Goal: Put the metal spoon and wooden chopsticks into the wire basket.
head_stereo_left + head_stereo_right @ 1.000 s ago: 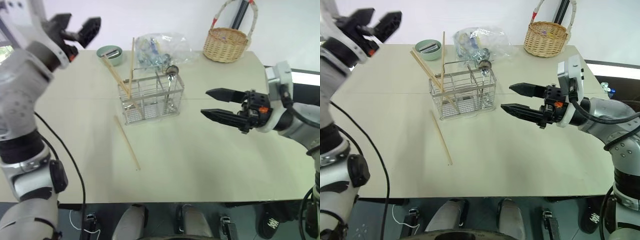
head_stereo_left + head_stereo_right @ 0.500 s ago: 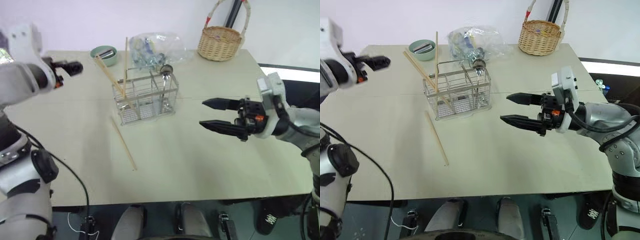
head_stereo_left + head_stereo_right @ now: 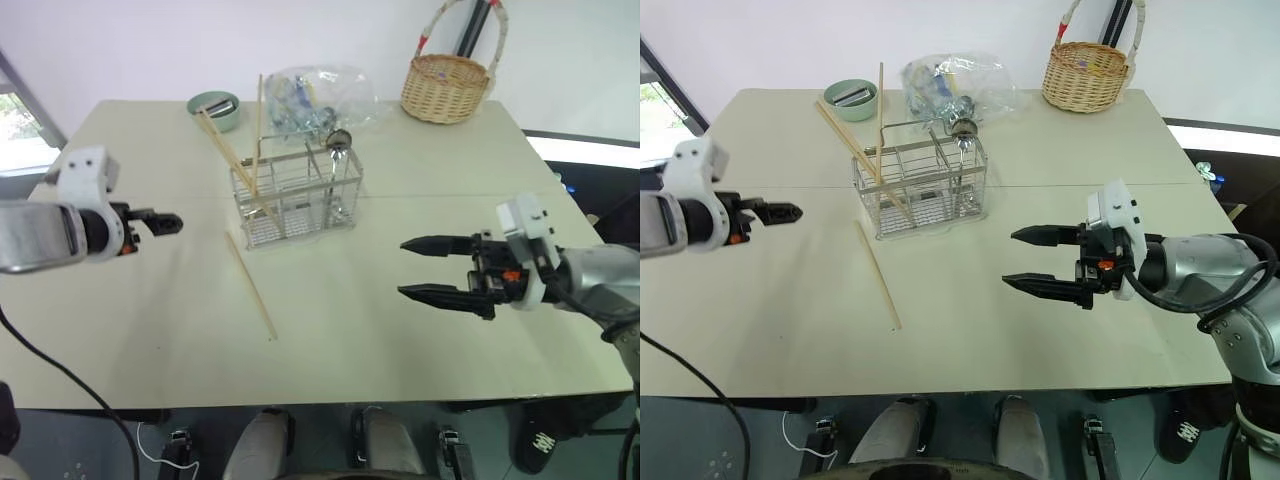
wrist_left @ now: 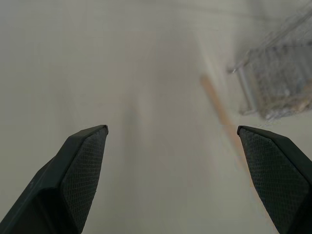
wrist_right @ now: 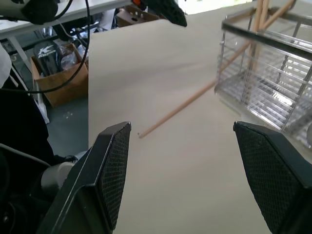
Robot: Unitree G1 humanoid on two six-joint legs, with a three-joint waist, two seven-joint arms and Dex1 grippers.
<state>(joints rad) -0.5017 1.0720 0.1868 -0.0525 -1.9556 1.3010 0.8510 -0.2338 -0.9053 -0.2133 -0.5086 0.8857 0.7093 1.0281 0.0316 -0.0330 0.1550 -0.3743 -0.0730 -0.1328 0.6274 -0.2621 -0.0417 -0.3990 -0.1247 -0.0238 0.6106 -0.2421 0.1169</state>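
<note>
The wire basket [image 3: 296, 196] stands at the table's middle back. Three wooden chopsticks [image 3: 257, 128] lean upright in its left part, and the metal spoon [image 3: 338, 142] stands in its right part, bowl up. A fourth chopstick [image 3: 252, 287] lies flat on the table just in front of the basket. My left gripper [image 3: 166, 223] hovers low, left of that loose chopstick, pointing toward it; its fingers [image 4: 83, 161] are spread wide with nothing between them. My right gripper [image 3: 402, 267] floats open and empty over the table's right half, pointing left.
A green bowl [image 3: 215, 108], a crumpled clear plastic bag [image 3: 318, 92] and a round wicker basket [image 3: 448, 86] sit along the table's far edge. The loose chopstick lies between the two grippers.
My left arm has dropped from high at the far left to just above the table, its wrist turning toward the loose chopstick. The right gripper has sunk a little. The basket's contents are unchanged.
</note>
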